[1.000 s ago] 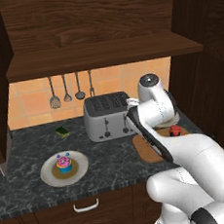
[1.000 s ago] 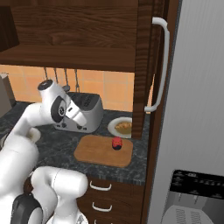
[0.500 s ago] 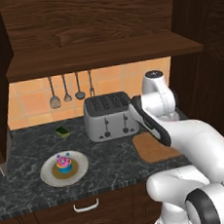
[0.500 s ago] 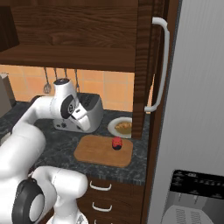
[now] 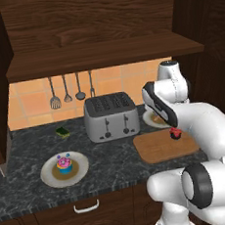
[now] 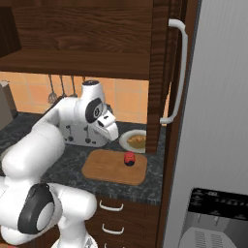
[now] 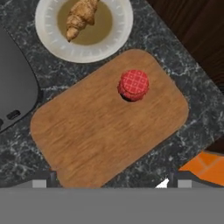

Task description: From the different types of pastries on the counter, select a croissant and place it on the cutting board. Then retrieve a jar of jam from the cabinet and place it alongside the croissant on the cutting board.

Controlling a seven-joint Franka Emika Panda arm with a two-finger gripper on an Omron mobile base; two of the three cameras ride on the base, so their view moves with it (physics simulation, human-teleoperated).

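Jaws spread wide, nothing between them; gripper (image 7: 109, 186) hangs above the near edge of the cutting board (image 7: 96, 135), fingertips (image 7: 43, 181) just showing at the bottom of the hand view. Hand points down at the board from above.

Cutting board: light-brown wood, rounded corners, flat on the dark marbled bench (image 7: 183, 57). Seen also in the left base view (image 5: 160, 148) and the right base view (image 6: 109, 167).

Jar of jam (image 7: 133, 85): upright on the board, red checked lid up, standing toward the board's far end, near the plate. Apart from the jaws. Same jar in the right base view (image 6: 129, 158) and, partly behind the arm, in the left base view (image 5: 175, 134).

Croissant (image 7: 81, 17): not on the board. It lies on a round white plate (image 7: 118, 37) just beyond the board, beside the toaster (image 5: 111, 117). Right base view shows the plate (image 6: 127, 143) close against the cabinet side panel (image 6: 157, 72).

Frosted cake (image 5: 64, 164): on a second white plate (image 5: 47, 176), left part of the bench, well apart from the board.

Ladles and spatula (image 5: 66, 90) hang on the orange tiled wall behind the toaster. Small green-yellow sponge (image 5: 63, 132) lies on the bench left of the toaster.
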